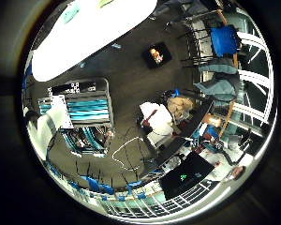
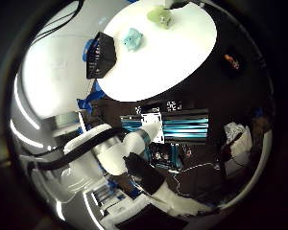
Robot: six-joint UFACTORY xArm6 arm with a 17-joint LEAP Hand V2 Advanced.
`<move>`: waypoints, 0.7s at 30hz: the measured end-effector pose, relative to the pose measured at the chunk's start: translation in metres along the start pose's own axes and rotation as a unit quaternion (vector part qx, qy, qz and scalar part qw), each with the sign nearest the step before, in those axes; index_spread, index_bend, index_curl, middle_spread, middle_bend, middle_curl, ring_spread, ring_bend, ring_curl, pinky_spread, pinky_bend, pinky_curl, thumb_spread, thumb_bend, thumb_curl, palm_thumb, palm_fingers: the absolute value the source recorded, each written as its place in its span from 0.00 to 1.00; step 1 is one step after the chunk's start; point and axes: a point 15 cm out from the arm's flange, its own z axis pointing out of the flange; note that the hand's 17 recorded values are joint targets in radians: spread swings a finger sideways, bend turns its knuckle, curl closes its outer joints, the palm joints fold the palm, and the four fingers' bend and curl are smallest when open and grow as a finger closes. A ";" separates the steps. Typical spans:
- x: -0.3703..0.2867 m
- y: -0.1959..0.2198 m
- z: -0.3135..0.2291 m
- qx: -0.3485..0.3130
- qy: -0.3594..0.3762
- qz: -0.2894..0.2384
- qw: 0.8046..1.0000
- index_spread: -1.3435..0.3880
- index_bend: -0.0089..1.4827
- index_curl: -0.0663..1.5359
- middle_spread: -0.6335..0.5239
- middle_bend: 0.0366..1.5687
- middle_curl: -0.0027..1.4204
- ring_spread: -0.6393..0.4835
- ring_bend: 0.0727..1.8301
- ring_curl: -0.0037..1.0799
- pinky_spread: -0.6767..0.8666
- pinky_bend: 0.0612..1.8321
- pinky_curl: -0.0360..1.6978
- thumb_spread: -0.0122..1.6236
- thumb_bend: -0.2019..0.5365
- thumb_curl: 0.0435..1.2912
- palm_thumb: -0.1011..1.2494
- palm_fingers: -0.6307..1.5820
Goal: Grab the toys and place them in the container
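White table (image 2: 182,62) — blue toy (image 2: 133,39), green toy (image 2: 160,17), black container (image 2: 100,55).

White round desk (image 2: 168,62), seen from well above in the thumb-side view, filling the upper middle of the frame. Three things lie on it. Black container (image 2: 101,55) at the desk's left edge, upper left of the frame, overhanging the rim. Light blue toy (image 2: 133,39) just right of the container, apart from it. Pale green toy (image 2: 160,17) further right and higher, near the desk's far rim at the top of the frame. Remaining desk surface bare white. Dark floor (image 2: 221,91) surrounds the desk at right and below.
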 end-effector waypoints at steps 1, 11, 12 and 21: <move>0.002 -0.002 -0.003 0.004 0.005 0.000 1.000 0.57 0.12 0.22 0.57 0.10 0.22 0.76 0.13 0.24 0.69 0.21 0.20 0.68 0.24 0.16 0.34 0.31; 0.013 -0.017 -0.018 0.018 0.026 0.004 0.999 0.57 0.12 0.22 0.57 0.10 0.22 0.75 0.12 0.24 0.69 0.20 0.20 0.68 0.25 0.17 0.34 0.32; 0.014 -0.018 -0.020 0.020 0.028 0.004 0.999 0.57 0.12 0.22 0.57 0.10 0.22 0.75 0.12 0.24 0.69 0.20 0.20 0.68 0.24 0.17 0.34 0.32; 0.038 -0.035 -0.045 0.030 0.037 0.008 0.999 0.57 0.11 0.21 0.58 0.10 0.22 0.75 0.13 0.25 0.69 0.22 0.20 0.67 0.23 0.17 0.31 0.31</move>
